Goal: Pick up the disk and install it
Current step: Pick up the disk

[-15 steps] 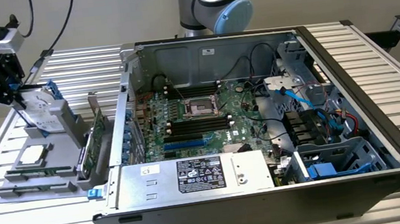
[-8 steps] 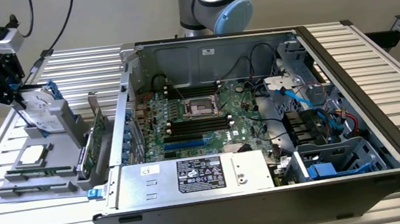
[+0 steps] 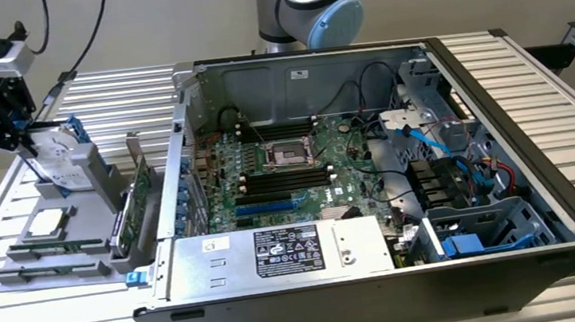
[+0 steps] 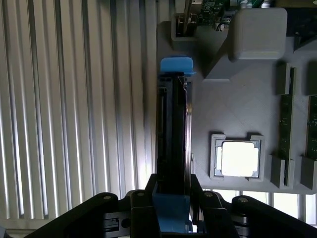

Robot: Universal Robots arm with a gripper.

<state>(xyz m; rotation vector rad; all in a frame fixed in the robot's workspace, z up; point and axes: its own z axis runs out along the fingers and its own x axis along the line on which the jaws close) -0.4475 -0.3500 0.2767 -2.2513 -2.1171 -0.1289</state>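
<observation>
**A:** Exterior view. Edges and room?

**B:** A slatted metal surface (image 3: 88, 94). An open computer case (image 3: 374, 168) fills its middle and the exterior view's right. A grey holder (image 3: 53, 270) sits near the edge on the exterior view's left. There is a bare strip of slats between the holder and that edge, and open air above the holder's near end.

**A:** Writing?

**B:** The power supply (image 3: 275, 252) at the case's near wall has a black label (image 3: 287, 251), print too small to read. The disk (image 3: 60, 161) has a white label, also not legible.

**A:** The hand?

**B:** The hand (image 3: 27, 147) is above the holder's far end, clamped on the disk. The disk stands on edge and slightly tilted, with its lower end at the holder. I cannot tell whether it clears the slot. A CPU chip (image 3: 46, 222) lies flat in the holder, and green cards (image 3: 126, 206) stand at the holder's side nearest the case.

**A:** Wrist view. Edges and room?

**B:** The disk (image 4: 173, 124) is seen edge-on along the holder's (image 4: 223, 109) rim, with bare slats (image 4: 74, 124) beside it.

**A:** Writing?

**B:** None readable.

**A:** The hand?

**B:** The hand (image 4: 173, 191) is closed on the disk's blue carrier. Its fingers (image 4: 197, 193) press on both faces. The carrier's blue tab (image 4: 177, 65) is at the far end. The CPU chip (image 4: 239, 158) sits in its pocket near the disk, not touching it.
</observation>
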